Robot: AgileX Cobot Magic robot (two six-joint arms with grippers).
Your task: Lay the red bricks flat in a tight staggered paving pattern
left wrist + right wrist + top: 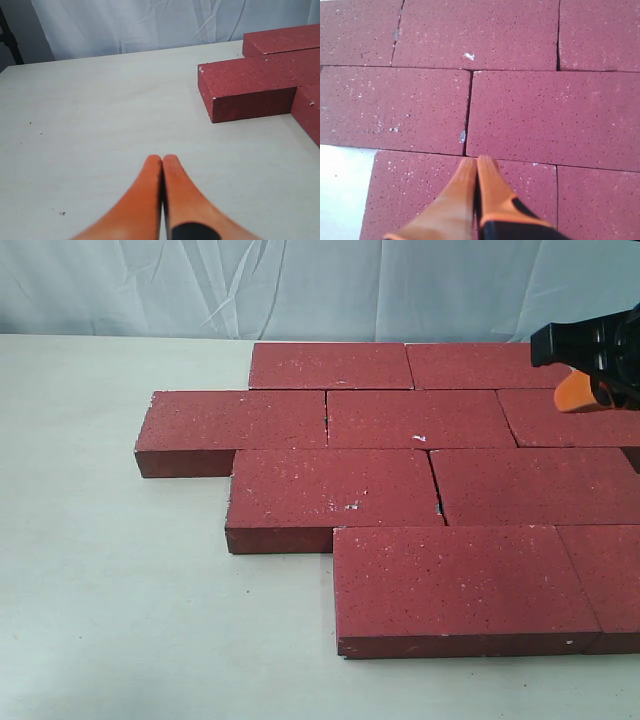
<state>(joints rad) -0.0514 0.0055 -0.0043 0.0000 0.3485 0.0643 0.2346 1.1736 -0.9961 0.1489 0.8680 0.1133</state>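
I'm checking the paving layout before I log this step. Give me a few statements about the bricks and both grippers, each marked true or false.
1. The red bricks lie flat in staggered rows. True.
2. The left gripper is clamped on a brick. False: it is shut on nothing, over the bare table, apart from the bricks.
3. The right gripper is over the bricks with its fingers together. True.
4. One brick is stacked on top of the others. False: all visible bricks lie in a single layer.
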